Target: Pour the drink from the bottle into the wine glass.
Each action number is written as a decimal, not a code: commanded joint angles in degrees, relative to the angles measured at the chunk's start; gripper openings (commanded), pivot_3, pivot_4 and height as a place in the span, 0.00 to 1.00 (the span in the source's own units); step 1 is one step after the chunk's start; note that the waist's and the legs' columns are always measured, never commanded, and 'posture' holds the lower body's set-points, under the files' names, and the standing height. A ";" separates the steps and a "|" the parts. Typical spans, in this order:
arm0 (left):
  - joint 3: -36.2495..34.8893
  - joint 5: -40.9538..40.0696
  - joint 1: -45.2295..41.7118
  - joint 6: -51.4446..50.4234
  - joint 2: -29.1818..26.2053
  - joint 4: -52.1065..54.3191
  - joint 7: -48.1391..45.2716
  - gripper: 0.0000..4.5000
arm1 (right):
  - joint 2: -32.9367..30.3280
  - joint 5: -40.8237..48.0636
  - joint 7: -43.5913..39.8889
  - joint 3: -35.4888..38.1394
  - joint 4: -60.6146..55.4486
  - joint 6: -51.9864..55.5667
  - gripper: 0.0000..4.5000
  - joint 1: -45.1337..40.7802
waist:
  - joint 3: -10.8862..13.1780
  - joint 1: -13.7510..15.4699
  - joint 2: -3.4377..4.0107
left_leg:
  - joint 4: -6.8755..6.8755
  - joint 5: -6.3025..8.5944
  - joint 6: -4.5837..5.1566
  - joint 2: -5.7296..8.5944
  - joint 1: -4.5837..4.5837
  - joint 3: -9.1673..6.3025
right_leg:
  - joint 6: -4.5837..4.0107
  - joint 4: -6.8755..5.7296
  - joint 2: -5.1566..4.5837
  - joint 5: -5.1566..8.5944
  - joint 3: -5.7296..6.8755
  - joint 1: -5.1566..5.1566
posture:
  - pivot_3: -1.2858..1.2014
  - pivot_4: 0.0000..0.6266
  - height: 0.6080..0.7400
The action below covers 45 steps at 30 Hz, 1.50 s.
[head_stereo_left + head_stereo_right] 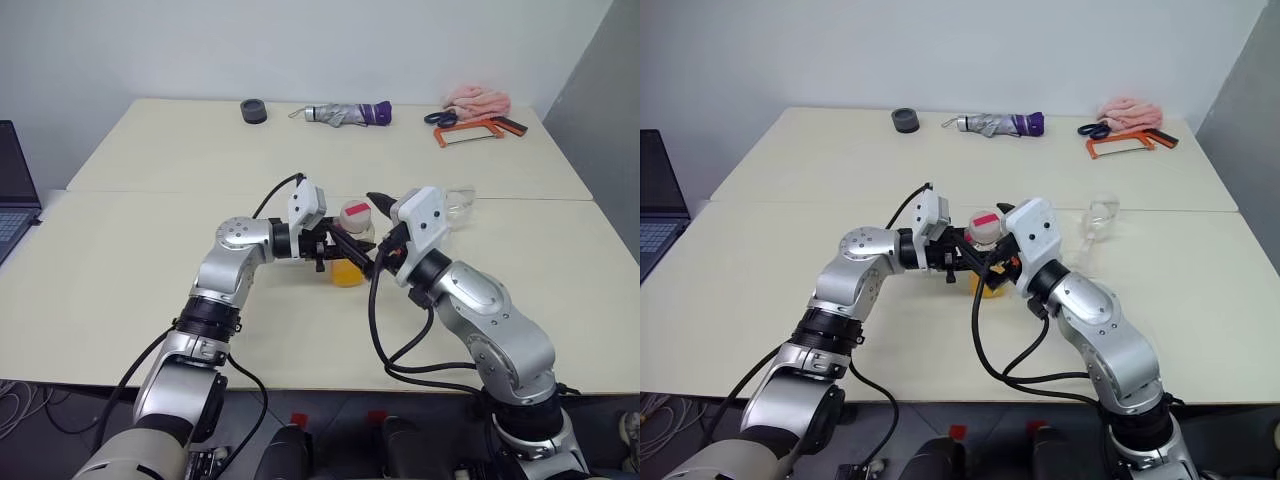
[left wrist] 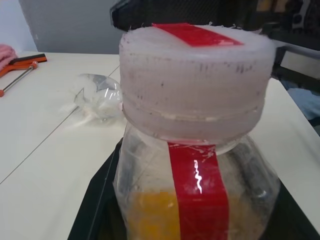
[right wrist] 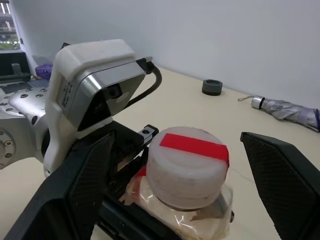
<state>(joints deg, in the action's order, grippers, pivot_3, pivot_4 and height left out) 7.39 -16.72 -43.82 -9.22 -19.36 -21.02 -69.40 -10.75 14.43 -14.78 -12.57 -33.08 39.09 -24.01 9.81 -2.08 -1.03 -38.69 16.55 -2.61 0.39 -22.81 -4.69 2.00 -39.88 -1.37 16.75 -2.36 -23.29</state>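
Pale worktop (image 1: 150, 300), two slabs butted along a seam running side to side. Along its far edge: folded grey-and-purple umbrella (image 1: 348, 114), dark round roll (image 1: 254, 111), pink cloth (image 1: 478, 99) near the far right corner, orange-framed saw (image 1: 478, 131) and blue-handled scissors (image 1: 440, 118) just before it. Laptop (image 1: 12, 190) off the left edge.

Near the middle, just this side of the seam, the bottle (image 1: 350, 250): upright, long axis vertical, cap (image 3: 187, 165) on top, still closed. Small, clear, crinkled plastic, rounded shoulders, whitish ribbed cap with a red tape stripe across it, and a red strip running down the side. The drink (image 2: 150, 215): orange-yellow, translucent, filling the lower part only.

Left gripper (image 1: 335, 250) reaching in level from the left, pinching the bottle body below the shoulder. Right gripper (image 3: 187, 165) coming from the right at cap height, fingers (image 3: 280, 175) spread wide on either side of the cap, apart from it.

The wine glass (image 1: 1098, 225): clear, stemmed, lying on its side, right of the bottle at the seam, well apart from both grippers.
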 commanded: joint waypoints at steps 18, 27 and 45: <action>-0.43 -1.52 -0.65 -0.37 -1.18 3.27 -2.14 0.40 | 0.16 4.50 -12.00 -1.93 2.53 -9.07 0.42 0.00 | 0.00 -0.29 0.00 | -0.03 0.01 0.01 0.02 0.00 0.01 | 0.00 -0.02 0.02 0.00 0.00 0.00 | 0.52 0.24 1.00; -0.30 -3.47 -1.14 -3.40 -3.60 5.37 -8.48 0.40 | -13.01 14.01 -39.15 4.09 23.97 -8.03 0.42 -15.32 | 0.03 -1.01 0.03 | -0.05 0.02 0.04 0.01 0.07 -0.06 | -0.02 -0.02 0.17 0.00 0.08 0.09 | 0.52 0.24 1.00; -0.81 -3.08 0.15 -3.05 -5.01 5.67 -7.49 0.39 | -13.30 9.32 -21.08 5.05 2.39 -7.36 0.93 -5.48 | 0.03 -0.85 0.04 | -0.11 0.02 0.03 -0.02 -0.02 -0.08 | -0.03 -0.07 0.03 0.02 0.03 0.04 | 0.52 0.24 1.00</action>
<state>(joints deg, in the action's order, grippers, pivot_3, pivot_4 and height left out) 7.25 -19.01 -42.37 -13.28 -23.92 -16.16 -76.34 -25.08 27.30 -38.44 -5.35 -29.45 34.50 -27.86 9.84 -2.94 -0.99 -38.80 16.56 -2.58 0.38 -22.81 -4.76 1.96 -39.96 -1.30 16.77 -2.34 -23.25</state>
